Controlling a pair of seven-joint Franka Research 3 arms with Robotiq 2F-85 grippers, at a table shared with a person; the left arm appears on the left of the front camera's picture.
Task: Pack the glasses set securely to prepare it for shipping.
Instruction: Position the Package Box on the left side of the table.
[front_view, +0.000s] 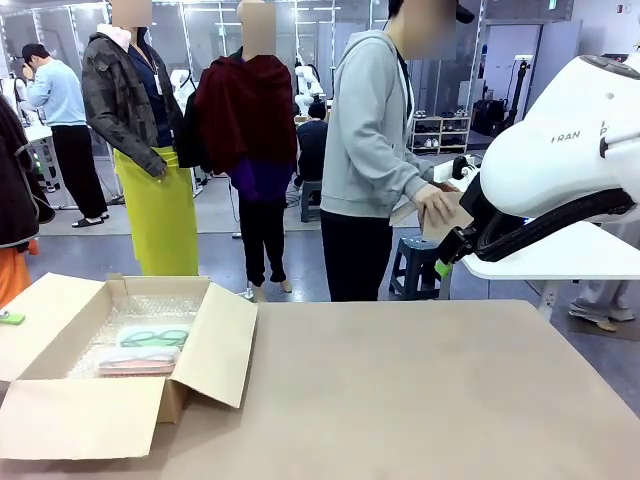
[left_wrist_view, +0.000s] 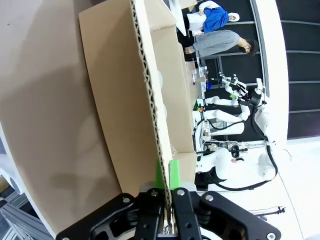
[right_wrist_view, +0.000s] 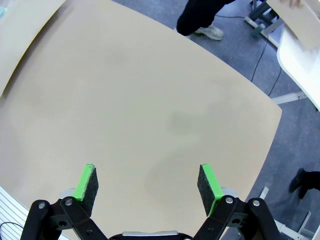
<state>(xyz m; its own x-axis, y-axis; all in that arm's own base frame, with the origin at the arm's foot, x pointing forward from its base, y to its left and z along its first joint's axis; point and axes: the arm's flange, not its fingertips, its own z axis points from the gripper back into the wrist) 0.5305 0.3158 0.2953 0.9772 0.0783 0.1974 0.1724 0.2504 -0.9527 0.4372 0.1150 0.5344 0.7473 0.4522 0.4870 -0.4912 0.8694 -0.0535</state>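
Two flat translucent cases, mint green case above pale pink case, lie on bubble wrap inside your corrugated cardboard box. Your left gripper pinches a box flap; your right gripper gapes wide, holding nothing.

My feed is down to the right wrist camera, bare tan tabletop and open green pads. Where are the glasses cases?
Observer: Both lie inside the open brown cardboard box at the table's left end: the pale mint green translucent case behind the pale pink-white case, on clear bubble wrap.
Operator: What is the left gripper doing?
Observer: The left gripper is shut on the edge of a cardboard flap, green pads on either side.
Operator: Is the person at the table?
Observer: The person in a grey hoodie stands at the far side, one hand on a tan sheet on a white side table.
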